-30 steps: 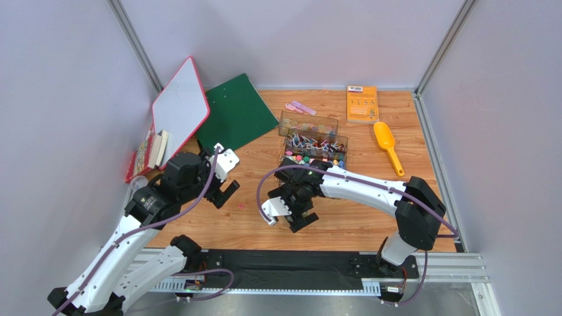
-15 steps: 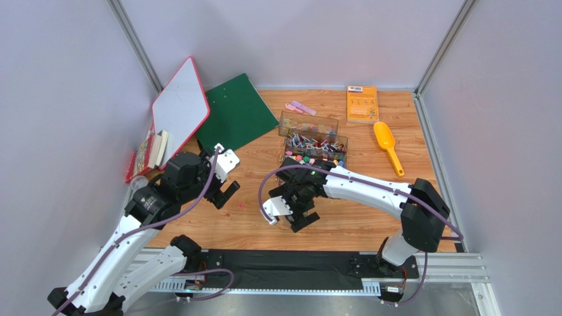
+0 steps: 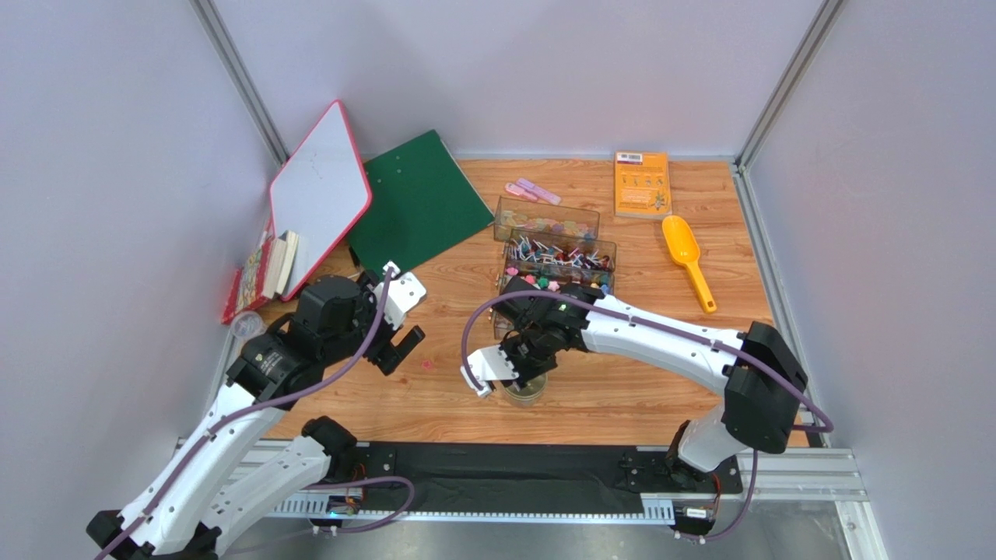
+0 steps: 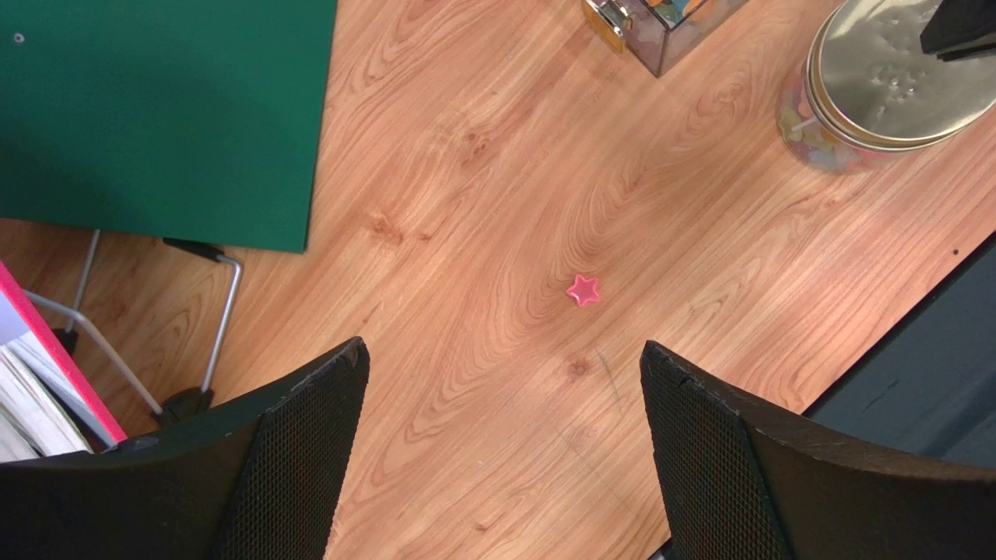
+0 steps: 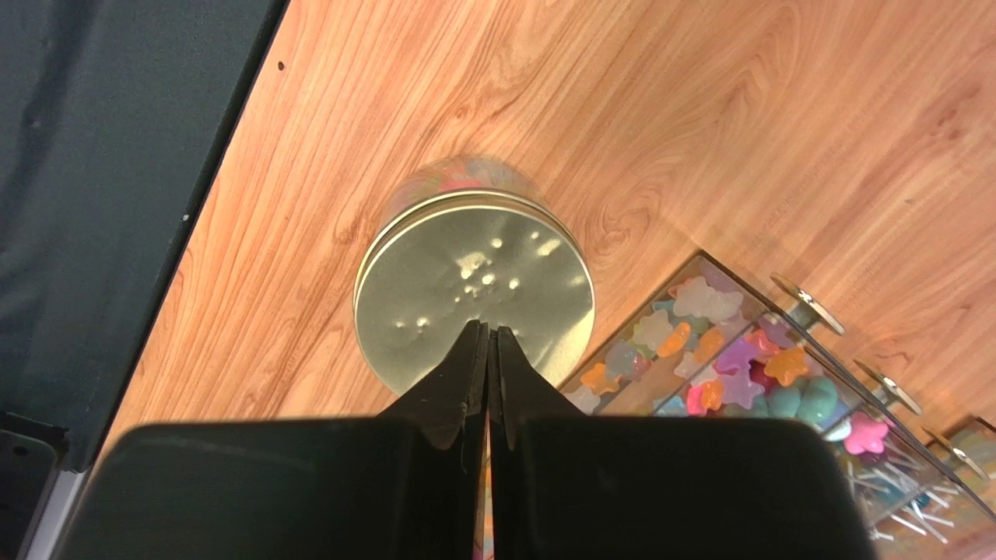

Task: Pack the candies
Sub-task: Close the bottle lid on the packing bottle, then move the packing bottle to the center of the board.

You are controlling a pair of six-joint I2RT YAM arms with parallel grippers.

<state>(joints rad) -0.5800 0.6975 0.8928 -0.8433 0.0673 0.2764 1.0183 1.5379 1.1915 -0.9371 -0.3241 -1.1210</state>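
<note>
A small glass jar (image 3: 524, 391) of candies (image 4: 807, 126) stands near the table's front edge with a round gold lid (image 5: 474, 286) on it. My right gripper (image 5: 489, 333) is shut with nothing between its fingers. Its tips sit over the middle of the lid, and contact cannot be judged. More star-shaped candies (image 5: 731, 362) fill a clear box (image 3: 555, 251) just behind the jar. One pink star candy (image 4: 582, 289) lies loose on the wood. My left gripper (image 4: 500, 356) hangs open above the bare table just short of that star, holding nothing.
A yellow scoop (image 3: 687, 259) and an orange book (image 3: 642, 183) lie at the back right. A green clipboard (image 3: 421, 198) and a red-rimmed whiteboard (image 3: 318, 193) lean at the back left, with books (image 3: 271, 266) beside them. The black base strip (image 5: 105, 152) runs close to the jar.
My right gripper has gone from open around the jar to shut and drawn back above the lid, so the jar now shows. The left gripper has sunk slightly.
</note>
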